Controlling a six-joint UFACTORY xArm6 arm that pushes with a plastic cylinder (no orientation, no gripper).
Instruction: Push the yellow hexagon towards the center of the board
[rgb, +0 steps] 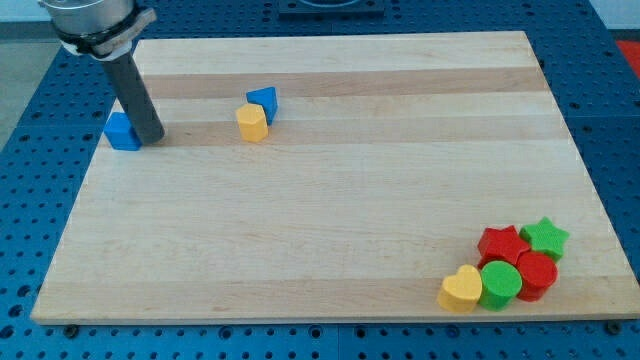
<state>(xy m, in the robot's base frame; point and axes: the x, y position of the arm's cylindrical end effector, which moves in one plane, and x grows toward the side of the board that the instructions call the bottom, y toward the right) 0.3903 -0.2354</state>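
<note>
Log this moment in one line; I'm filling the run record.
my tip beside blue block | yellow hexagon touching second blue block, right of tip | not yet contacted

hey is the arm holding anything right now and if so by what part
Nothing is held; the arm has only a rod. My tip rests on the board beside a blue block, left of the yellow hexagon.

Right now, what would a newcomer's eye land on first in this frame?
The dark rod at the view's top left, my tip right beside a blue block. Next, the yellow hexagon touching another blue block nearby. Last, the bright cluster at bottom right: yellow heart, green cylinder, red star, green star.
</note>
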